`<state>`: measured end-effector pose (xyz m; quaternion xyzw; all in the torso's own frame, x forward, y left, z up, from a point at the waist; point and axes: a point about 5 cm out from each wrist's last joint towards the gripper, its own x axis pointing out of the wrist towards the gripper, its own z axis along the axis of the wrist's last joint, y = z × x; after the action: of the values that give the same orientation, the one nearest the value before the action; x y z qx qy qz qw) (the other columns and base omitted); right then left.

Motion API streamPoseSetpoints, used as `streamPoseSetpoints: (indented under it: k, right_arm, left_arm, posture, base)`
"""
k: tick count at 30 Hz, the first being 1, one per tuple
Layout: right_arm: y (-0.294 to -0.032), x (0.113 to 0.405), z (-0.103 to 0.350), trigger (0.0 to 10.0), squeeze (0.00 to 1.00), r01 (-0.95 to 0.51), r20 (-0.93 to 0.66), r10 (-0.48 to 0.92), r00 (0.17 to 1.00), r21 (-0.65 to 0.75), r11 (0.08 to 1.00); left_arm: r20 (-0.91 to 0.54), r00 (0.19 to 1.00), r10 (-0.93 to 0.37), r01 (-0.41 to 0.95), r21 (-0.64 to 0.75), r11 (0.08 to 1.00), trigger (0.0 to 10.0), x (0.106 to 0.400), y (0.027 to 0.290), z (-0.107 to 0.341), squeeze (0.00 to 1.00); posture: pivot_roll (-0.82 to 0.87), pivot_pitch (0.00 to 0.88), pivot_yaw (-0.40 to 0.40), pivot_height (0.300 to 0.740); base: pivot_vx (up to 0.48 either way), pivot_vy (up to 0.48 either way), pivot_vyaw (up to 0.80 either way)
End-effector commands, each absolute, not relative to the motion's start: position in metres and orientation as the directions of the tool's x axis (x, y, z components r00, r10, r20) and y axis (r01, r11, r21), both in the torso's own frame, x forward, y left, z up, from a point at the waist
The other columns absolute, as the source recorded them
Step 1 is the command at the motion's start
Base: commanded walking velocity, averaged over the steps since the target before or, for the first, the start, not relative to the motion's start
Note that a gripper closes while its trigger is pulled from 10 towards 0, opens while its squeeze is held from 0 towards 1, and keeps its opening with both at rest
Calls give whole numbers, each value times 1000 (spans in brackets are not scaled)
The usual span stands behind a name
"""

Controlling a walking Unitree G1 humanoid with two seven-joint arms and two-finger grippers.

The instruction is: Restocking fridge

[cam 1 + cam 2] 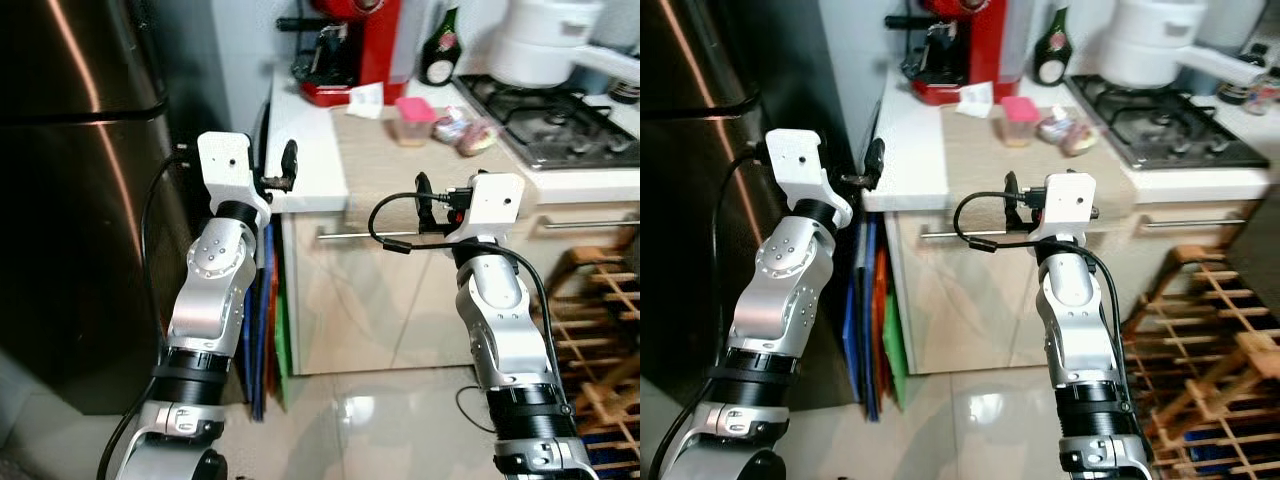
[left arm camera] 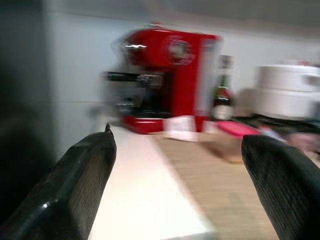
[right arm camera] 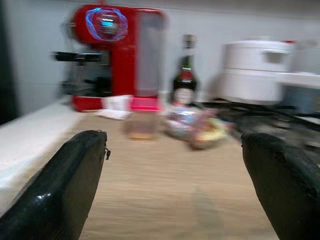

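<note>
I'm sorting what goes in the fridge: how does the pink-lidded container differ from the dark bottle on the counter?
The pink-lidded container is short, squat and clear-walled; the dark bottle is tall, narrow-necked and dark green with a label. The container stands on the wooden board, nearer the counter's front; the bottle stands at the back, beside the red coffee machine. Both stand upright, untouched by either gripper.

floor [image 1: 380, 420]: glossy pale tile | counter [image 1: 310, 160]: white | cabinets [image 1: 380, 300]: beige | wall [image 1: 230, 50]: grey
</note>
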<state>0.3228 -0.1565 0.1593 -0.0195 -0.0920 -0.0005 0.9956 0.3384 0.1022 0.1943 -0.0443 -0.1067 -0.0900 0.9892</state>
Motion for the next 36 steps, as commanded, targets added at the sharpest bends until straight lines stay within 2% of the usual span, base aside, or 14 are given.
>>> streamPoseSetpoints:
  k: [1, 6, 12, 24, 36]
  right_arm:
    - [-153, 324, 164, 10000, 0, -2, 194, 8, 981, -29, 1000]
    - [-153, 324, 163, 10000, 0, -4, 192, 9, 981, -26, 1000]
    - [-151, 324, 163, 10000, 0, -15, 191, 20, 981, -28, 999]
    - [-148, 326, 164, 10000, 0, -35, 192, 41, 980, -35, 999]
    - [-147, 325, 163, 10000, 0, -46, 185, 52, 981, -35, 998]
  left_arm:
    - [205, 967, -152, 167, -58, 984, 10000, 341, 109, 193, 0]
    - [200, 975, -101, 119, -77, 990, 10000, 342, 114, 192, 0]
    - [228, 966, -121, 145, -88, 986, 10000, 341, 114, 197, 0]
    - [204, 977, -54, 74, -93, 993, 10000, 344, 124, 195, 0]
    - [232, 970, -71, 101, -121, 988, 10000, 342, 121, 198, 0]
  posture:
    - [-57, 0, 40, 740]
    - [-57, 0, 41, 740]
    - [-55, 0, 41, 740]
    - [-53, 0, 37, 740]
    - [-51, 0, 33, 740]
  base:
    - [244, -409, 0]
    - [219, -181, 0]
    - [0, 0, 0]
    - [462, 0, 0]
    - [465, 0, 0]
